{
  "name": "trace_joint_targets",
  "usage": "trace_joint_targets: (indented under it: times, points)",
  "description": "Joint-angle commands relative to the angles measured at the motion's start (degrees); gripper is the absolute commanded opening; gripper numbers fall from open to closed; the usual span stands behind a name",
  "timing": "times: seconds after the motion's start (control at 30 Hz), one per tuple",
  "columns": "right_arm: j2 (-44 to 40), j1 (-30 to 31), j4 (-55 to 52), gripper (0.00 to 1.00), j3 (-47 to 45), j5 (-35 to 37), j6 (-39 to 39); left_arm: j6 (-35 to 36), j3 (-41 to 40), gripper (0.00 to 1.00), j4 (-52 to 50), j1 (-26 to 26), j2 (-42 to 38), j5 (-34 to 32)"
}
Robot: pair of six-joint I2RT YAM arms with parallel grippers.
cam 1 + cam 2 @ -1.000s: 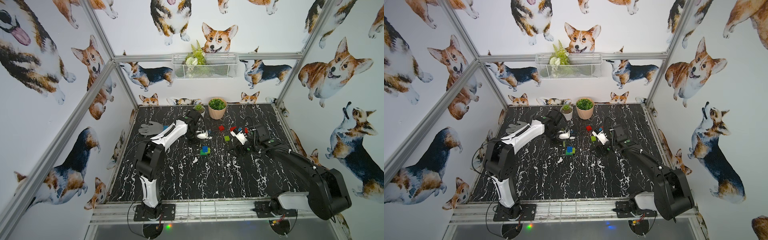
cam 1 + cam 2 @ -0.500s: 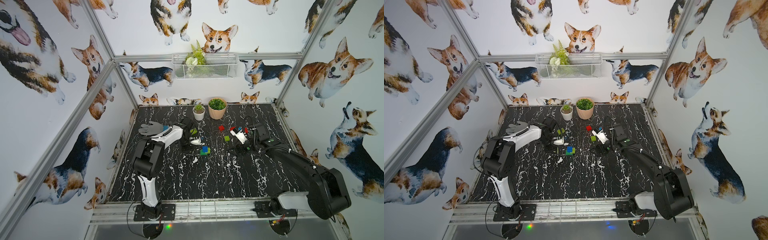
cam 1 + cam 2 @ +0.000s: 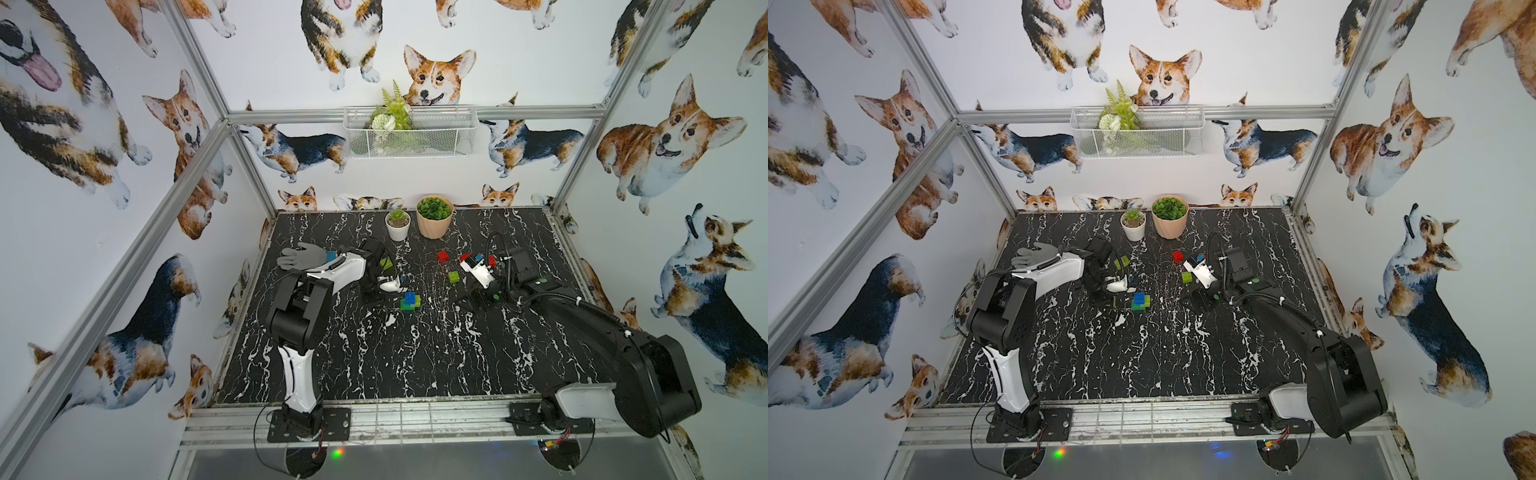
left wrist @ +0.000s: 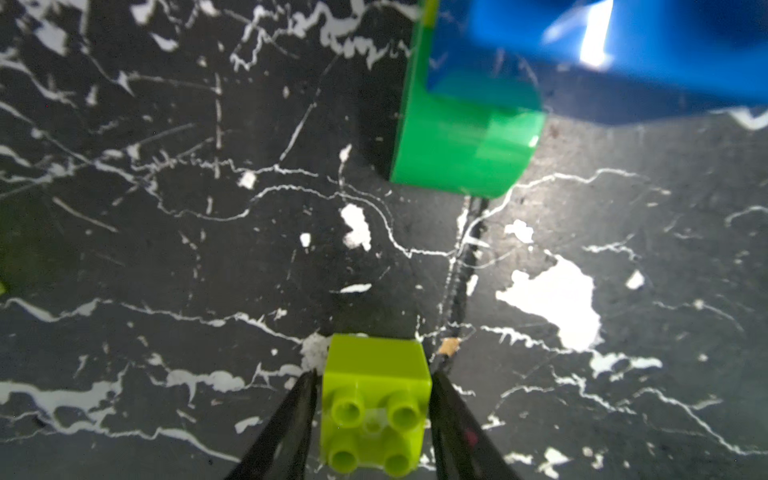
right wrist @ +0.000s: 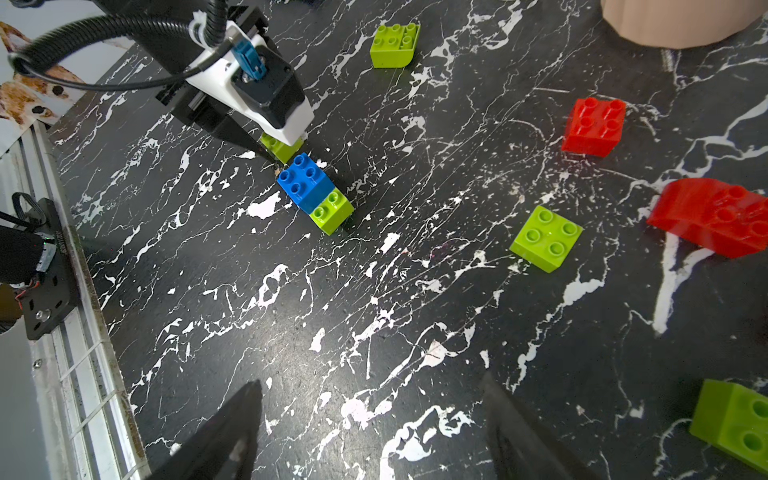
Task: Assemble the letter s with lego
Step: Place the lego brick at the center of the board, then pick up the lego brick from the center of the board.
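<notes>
Barely begun, I'd say: one blue-on-green stack point(image 3: 410, 300) stands mid table point(image 3: 415, 353), left jaws flanking a lime brick point(image 4: 376, 399) at its 10 o'clock, grip unclear, right jaws wide and empty, loose bricks point(image 3: 454, 276) toward 2 o'clock

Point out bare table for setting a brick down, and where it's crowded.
Free: the wide near half of the table, between the blue-topped stack and the front rail. Crowded: loose bricks between the right gripper and the pots.

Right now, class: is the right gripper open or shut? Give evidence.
Open: in the right wrist view the fingers of the right gripper stand wide apart above the marble tabletop, nothing between them.
</notes>
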Motion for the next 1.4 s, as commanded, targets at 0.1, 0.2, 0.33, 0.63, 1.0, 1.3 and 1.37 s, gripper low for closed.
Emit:
trace_joint_targets:
  times: [0.1,0.2,0.33,0.63,1.0,1.3,1.37]
  points:
    - [-0.1,0.0,0.0,0.84,0.4,-0.3,-0.9,2.5,1.9,0.48,-2.6,0.8,0.7,0.3]
    - [-0.3,0.0,-0.5,0.84,0.6,-0.1,-1.1,2.6,2.0,0.48,-2.7,0.8,0.5,0.7]
    - [-0.6,0.0,-1.2,0.85,0.9,-0.1,-1.4,2.2,3.1,0.57,-3.9,0.8,0.1,1.4]
    - [-2.0,0.0,-2.1,0.85,1.3,1.3,-1.8,-3.9,10.9,0.78,-9.7,1.1,-1.8,4.1]
    - [-2.4,0.0,-2.9,0.85,2.4,2.0,-1.8,-10.6,29.5,0.79,-10.3,2.4,12.1,-0.2]
    - [-3.3,-0.4,-3.8,0.86,1.6,3.2,-2.3,-15.0,39.2,0.77,-8.1,4.1,21.4,-0.8]
    - [-3.2,-0.4,-3.7,0.86,1.6,3.3,-2.4,-15.0,41.0,0.77,-8.7,4.1,22.8,0.2]
